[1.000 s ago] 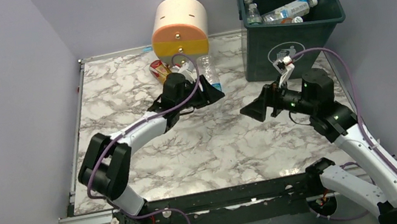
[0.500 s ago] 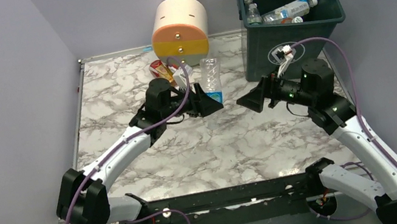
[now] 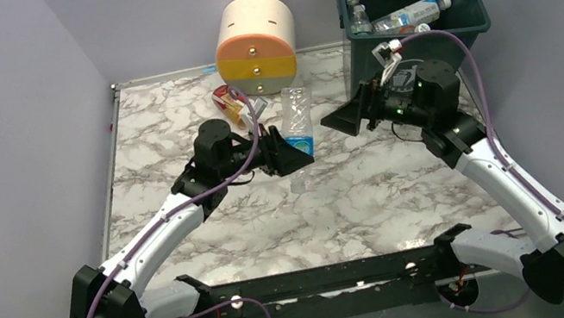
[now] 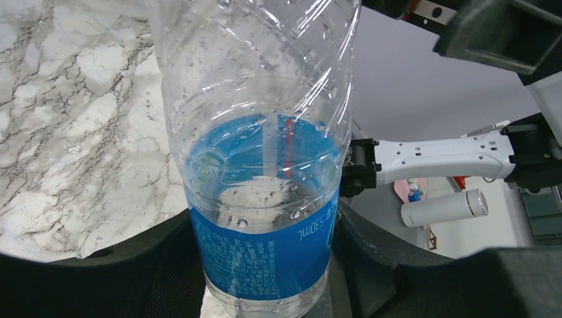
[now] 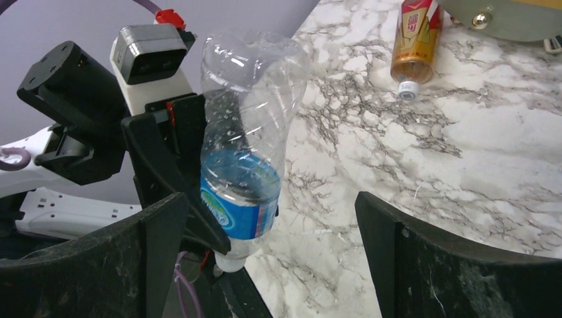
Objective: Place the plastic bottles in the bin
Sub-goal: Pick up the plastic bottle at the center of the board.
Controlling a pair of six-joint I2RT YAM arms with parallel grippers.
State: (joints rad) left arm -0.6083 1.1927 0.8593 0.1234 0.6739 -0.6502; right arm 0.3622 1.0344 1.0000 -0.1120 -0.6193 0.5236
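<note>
One clear blue-labelled bottle [image 3: 298,121] hangs roughly level above the marbled surface [image 3: 356,198], pinched at its label by the left hand [image 3: 292,150]. The right hand [image 3: 344,119], spread wide and holding nothing, faces it from just beside. One orange-filled bottle [image 3: 228,98] lies near the round drawer unit [image 3: 253,37]. Inside the green bin [image 3: 372,69] at least two show: a white-capped bottle [image 3: 358,20] standing and a labelled bottle [image 3: 409,16] lying.

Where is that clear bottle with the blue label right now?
Over mid-table in the top view: the bottle is clamped in the left gripper, facing the open right gripper, left of the bin.
</note>
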